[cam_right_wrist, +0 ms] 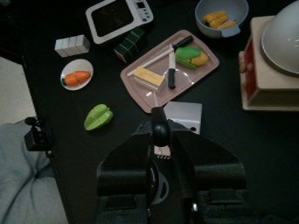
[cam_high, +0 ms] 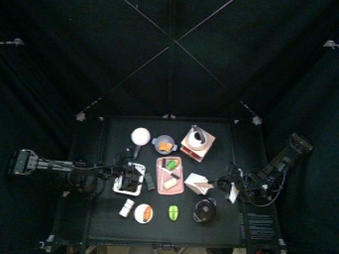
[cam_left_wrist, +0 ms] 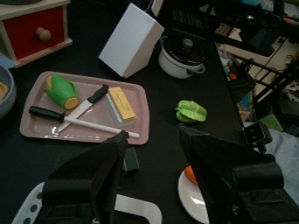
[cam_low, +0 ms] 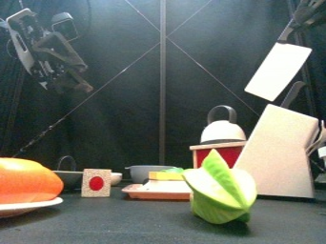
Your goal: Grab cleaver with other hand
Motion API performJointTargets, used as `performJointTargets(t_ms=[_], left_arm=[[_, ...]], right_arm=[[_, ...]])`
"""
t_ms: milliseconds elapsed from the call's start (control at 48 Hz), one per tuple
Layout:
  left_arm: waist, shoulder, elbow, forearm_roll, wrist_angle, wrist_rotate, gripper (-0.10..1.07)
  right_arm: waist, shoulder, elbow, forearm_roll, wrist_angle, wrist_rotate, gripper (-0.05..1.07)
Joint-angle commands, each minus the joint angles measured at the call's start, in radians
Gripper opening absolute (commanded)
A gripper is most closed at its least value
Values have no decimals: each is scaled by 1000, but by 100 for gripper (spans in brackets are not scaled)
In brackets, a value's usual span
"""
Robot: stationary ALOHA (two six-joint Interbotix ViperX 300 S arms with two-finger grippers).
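My right gripper [cam_right_wrist: 160,140] is shut on the cleaver's handle [cam_right_wrist: 160,151]. In the front view the cleaver's white blade [cam_low: 277,71] hangs tilted in the air above the white knife block [cam_low: 277,152]. The block also shows in the right wrist view [cam_right_wrist: 187,115], just past the jaws. My left gripper [cam_left_wrist: 152,150] is open and empty. It hovers at the table's left [cam_high: 123,180], beside the pink tray [cam_left_wrist: 28,128], well apart from the cleaver.
The pink tray [cam_high: 169,176] holds a knife [cam_left_wrist: 73,121], a green vegetable [cam_left_wrist: 61,90] and a yellow block [cam_left_wrist: 122,103]. A green starfruit [cam_low: 222,189], a plate with an orange thing [cam_low: 26,181], a white pot [cam_left_wrist: 181,59] with a dark lid, a red drawer box [cam_left_wrist: 35,31] and a white toy stove stand around it.
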Motion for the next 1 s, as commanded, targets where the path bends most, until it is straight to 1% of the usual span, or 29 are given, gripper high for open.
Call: performJointTargets(t_ms=[0,104,188,229,375,438,479,604,667,812,896,979], left_arm=[[2,-2,-12,0,-9,3,87],[-2,-2,-17,9,-21,5,87],[-3,-2,-21,34,-46,17,87],[-5,-2,-25,43,-61,29,87],[-21,18,-34,48,-137,124,87],[-38,40,-37,34,-169,173,87],[-51,57,-38,18,-186,204,87],[-100,117,-61,-54,-221,313,87],[-126,143,-72,-98,-227,367,87],[-181,207,-95,-232,-229,543,87],[-199,229,-104,-296,-229,634,87],[-213,239,-120,-387,-235,742,87]], right_arm=[[-12,21,9,-61,-95,2,45],[-43,48,31,-130,-212,3,45],[-91,80,46,-179,-307,3,45],[-126,101,51,-196,-362,3,45],[-245,176,55,-229,-528,3,45],[-301,218,49,-244,-612,3,45],[-324,241,43,-253,-649,5,45],[-368,313,15,-272,-735,5,44],[-373,342,-5,-281,-762,5,44],[-368,403,-51,-314,-802,5,44],[-359,443,-77,-336,-810,5,44],[-359,465,-106,-331,-810,5,44]])
